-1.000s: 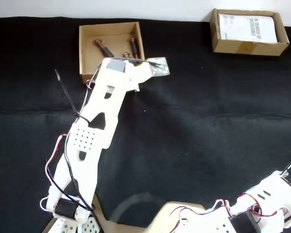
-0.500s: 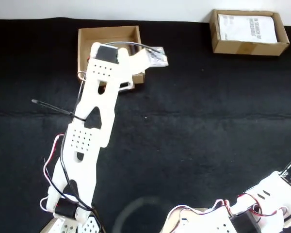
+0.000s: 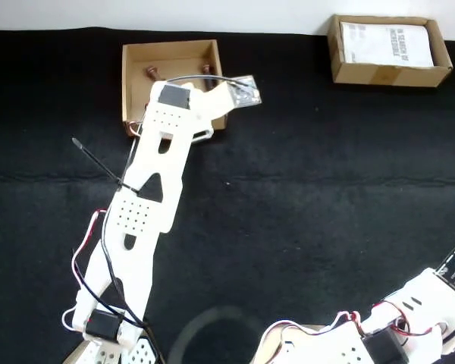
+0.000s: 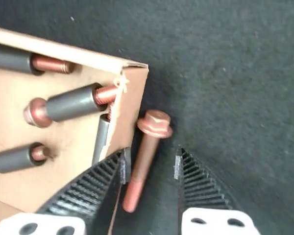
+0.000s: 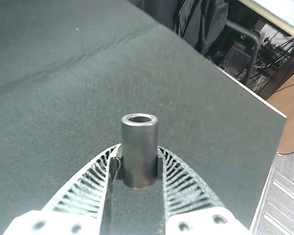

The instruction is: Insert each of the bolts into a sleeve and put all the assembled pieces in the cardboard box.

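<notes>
Left pincer (image 4: 151, 157) hangs open, its jaws astride a bare copper bolt (image 4: 143, 165) that lies on the black desk (image 4: 235, 73) just outside a corner of the cardboard box (image 4: 135, 98). Its wrist view shows sleeved bolts (image 4: 68, 104) lying inside the box; from above, the left arm (image 3: 148, 205) covers the box's near edge. Right pincer (image 5: 138, 152) is clamped on an upright grey sleeve (image 5: 139, 132).

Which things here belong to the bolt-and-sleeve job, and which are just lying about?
Job: bolt beside the box; assembled pieces in the box; sleeve in the right gripper; left gripper, open, astride the bolt.
Lying about: second box; paper in it.
</notes>
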Controlling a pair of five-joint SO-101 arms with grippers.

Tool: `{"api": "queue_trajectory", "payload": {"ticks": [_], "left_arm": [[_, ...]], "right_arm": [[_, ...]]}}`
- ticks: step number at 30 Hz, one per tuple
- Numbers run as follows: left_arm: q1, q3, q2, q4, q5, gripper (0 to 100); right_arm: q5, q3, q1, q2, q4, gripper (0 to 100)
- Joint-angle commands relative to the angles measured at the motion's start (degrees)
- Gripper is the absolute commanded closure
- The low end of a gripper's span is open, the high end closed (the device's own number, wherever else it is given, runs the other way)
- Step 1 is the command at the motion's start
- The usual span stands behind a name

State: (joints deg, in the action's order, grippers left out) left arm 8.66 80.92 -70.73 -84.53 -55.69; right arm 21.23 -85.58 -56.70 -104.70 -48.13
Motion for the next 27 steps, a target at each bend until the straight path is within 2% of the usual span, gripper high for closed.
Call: {"api": "queue_trajectory", "payload": {"ticks": [1,10,17,21,27], "left_arm": [[-0.4,1.5,-0.2,4.1,0.2,83],[-1.1,1.5,-8.7,8.3,-1.8,83],[-2.7,1.5,-11.1,7.8,-7.3,99],[-3.1,2.2,-10.8,7.6,-7.0,99],[-1.8,8.7,-5.4,-2.0,-6.9,99]], "right_arm": [[0.7,-0.1,0.1,-0.4,2.1,99.1],[2.4,-0.4,0.4,-0.4,2.1,99.1],[2.9,-0.1,0.3,-0.4,2.1,99.1],[2.6,0.1,0.5,-0.4,2.2,99.1],[2.6,-0.4,0.6,-0.4,6.4,99.1]]}}
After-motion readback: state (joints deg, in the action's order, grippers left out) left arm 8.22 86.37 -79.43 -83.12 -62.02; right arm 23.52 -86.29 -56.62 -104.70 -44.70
